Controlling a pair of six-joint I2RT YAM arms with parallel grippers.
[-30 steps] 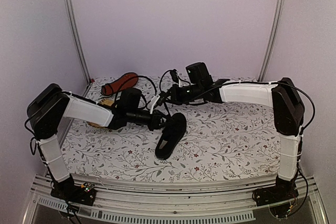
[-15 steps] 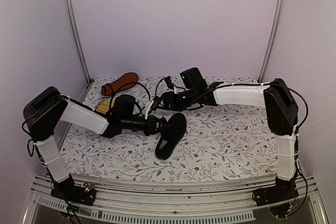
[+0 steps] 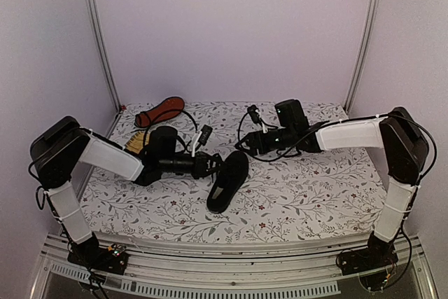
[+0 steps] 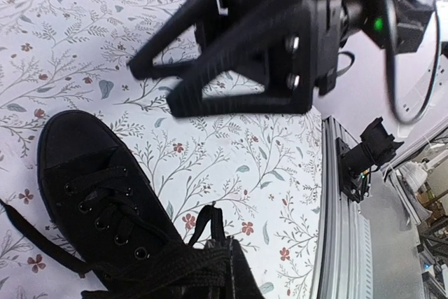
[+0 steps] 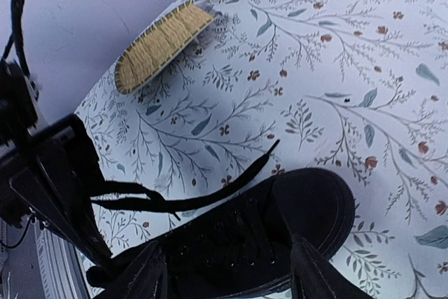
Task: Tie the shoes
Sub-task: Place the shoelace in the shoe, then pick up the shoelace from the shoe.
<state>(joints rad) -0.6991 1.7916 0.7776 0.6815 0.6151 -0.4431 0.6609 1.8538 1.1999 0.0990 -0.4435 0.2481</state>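
Note:
One black shoe (image 3: 227,180) lies mid-table, toe toward the back, and its laces are undone. The other shoe (image 3: 159,111) rests at the back left with its reddish sole showing. My left gripper (image 3: 212,164) sits at the near shoe's left side. It is shut on a black lace (image 4: 208,227), which sticks out of its tips in the left wrist view. My right gripper (image 3: 243,146) hovers open just behind the toe, nothing between its fingers (image 5: 143,278). A loose lace end (image 5: 224,181) lies across the cloth beside the black shoe (image 5: 280,236).
A yellow woven mat (image 5: 162,43) lies at the back left, partly behind my left arm in the top view. The floral cloth (image 3: 308,187) covers the table. A metal rail (image 4: 339,208) runs along the near edge. Walls close in on the left, right and back.
My right gripper has opened, let go of the lace and drawn back to the right. The left gripper has kept its hold and barely shifted.

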